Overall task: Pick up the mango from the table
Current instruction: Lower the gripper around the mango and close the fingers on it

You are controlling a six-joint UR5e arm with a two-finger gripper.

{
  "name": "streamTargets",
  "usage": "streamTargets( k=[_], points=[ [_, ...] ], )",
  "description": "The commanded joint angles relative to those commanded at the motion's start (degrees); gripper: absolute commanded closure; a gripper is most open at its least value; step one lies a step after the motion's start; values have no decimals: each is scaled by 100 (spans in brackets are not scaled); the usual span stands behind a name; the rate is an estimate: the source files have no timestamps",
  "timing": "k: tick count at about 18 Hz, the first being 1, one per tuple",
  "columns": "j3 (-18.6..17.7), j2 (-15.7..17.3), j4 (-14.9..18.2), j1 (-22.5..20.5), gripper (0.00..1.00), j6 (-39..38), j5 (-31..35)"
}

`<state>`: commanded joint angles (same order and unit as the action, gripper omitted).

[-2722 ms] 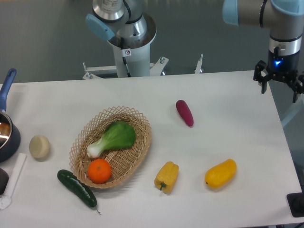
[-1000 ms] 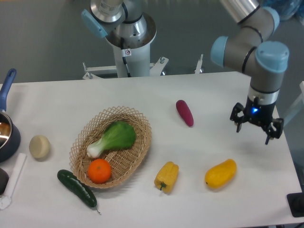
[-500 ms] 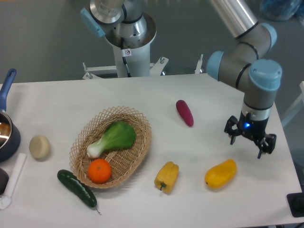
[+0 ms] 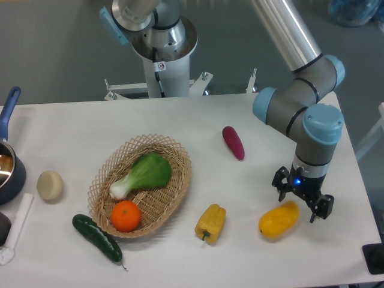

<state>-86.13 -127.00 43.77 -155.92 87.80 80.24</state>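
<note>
Your target, the smooth oval yellow-orange mango [image 4: 279, 219], lies near the table's front right corner, on the flat white tabletop [image 4: 288, 126], untouched and not yet lifted. The black two-finger gripper [image 4: 303, 200] hangs just above its upper right end with its fingers spread wide and nothing between them.

Watch the alignment. The gripper sits over the mango's right end rather than its middle, so if you descend from here I judge the fingers may close on the tapering tip. The skin looks smooth and rounded, so an off-centre pinch could squirt the fruit sideways or let it tip out during the lift. One finger might also land on top of the fruit instead of beside it and press it into the table. The mango lies on a slant, so check that the fingers straddle its narrow width, not its length.

The ridged yellow bell pepper [image 4: 210, 223] rests well apart to the left, and the purple oblong vegetable [image 4: 233, 142] lies farther back; neither crowds the approach. The woven wicker basket [image 4: 170, 198], holding a round orange [image 4: 126, 216] and a leafy green bok choy [image 4: 141, 175], is farther left still.

Compared with half a second ago, the gripper has dropped lower and shifted slightly left toward the mango. The fruit itself has not moved.
</note>
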Motion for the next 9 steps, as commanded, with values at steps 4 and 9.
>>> streamTargets(
  k=[4,9],
  points=[
    [-79,9,9,9,0,159,0],
    [-88,-53,9,79,0,150,0]
  ],
)
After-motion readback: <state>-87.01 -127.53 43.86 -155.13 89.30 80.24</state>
